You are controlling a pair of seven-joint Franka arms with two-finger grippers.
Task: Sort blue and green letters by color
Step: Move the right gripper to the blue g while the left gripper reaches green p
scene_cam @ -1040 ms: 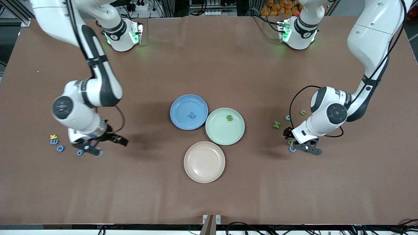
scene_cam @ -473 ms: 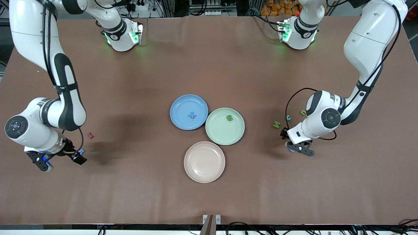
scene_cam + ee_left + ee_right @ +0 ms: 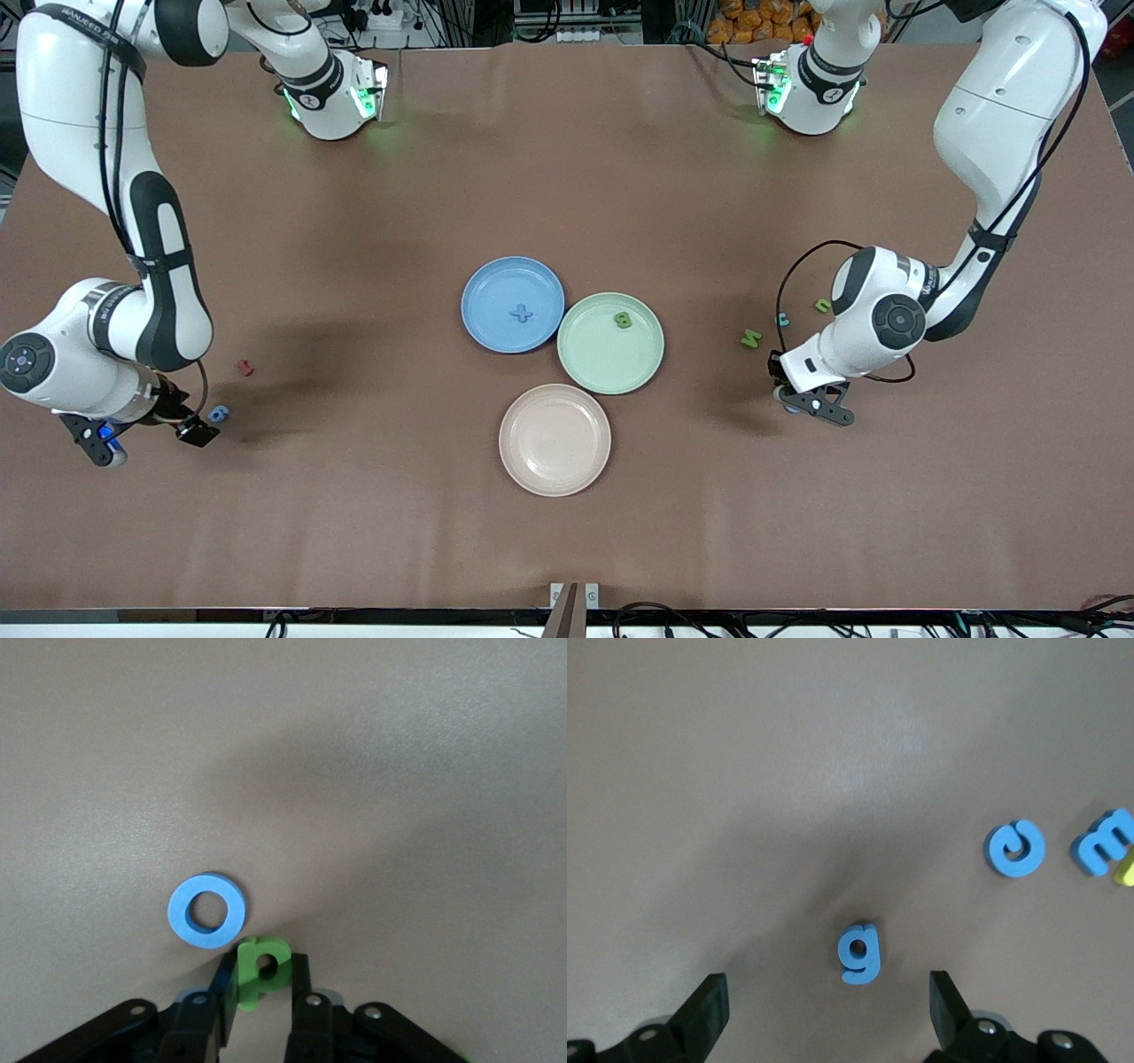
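Note:
My left gripper [image 3: 263, 992] is shut on a green letter p [image 3: 260, 967] low over the table, right beside a blue ring letter O [image 3: 208, 911]. In the front view this left gripper [image 3: 802, 399] hangs toward the left arm's end of the table. My right gripper [image 3: 824, 992] is open above a blue letter g [image 3: 859, 951], which lies ahead of its fingers and apart from them. Two more blue letters [image 3: 1015, 848] [image 3: 1104, 843] lie beside it. A blue cross [image 3: 522, 312] lies in the blue plate [image 3: 492, 292], a green B [image 3: 624, 320] in the green plate [image 3: 602, 363].
An empty pink plate [image 3: 555, 443] stands nearer the front camera than the other two. A green N [image 3: 751, 337], a green u [image 3: 822, 305] and a teal letter [image 3: 782, 319] lie near the left arm. A dark red letter [image 3: 244, 367] and a yellow one [image 3: 1125, 870] lie near the right gripper.
My left gripper's fingers have closed on the green p. The right arm has swung toward its own end of the table, uncovering the dark red letter; its gripper stays open.

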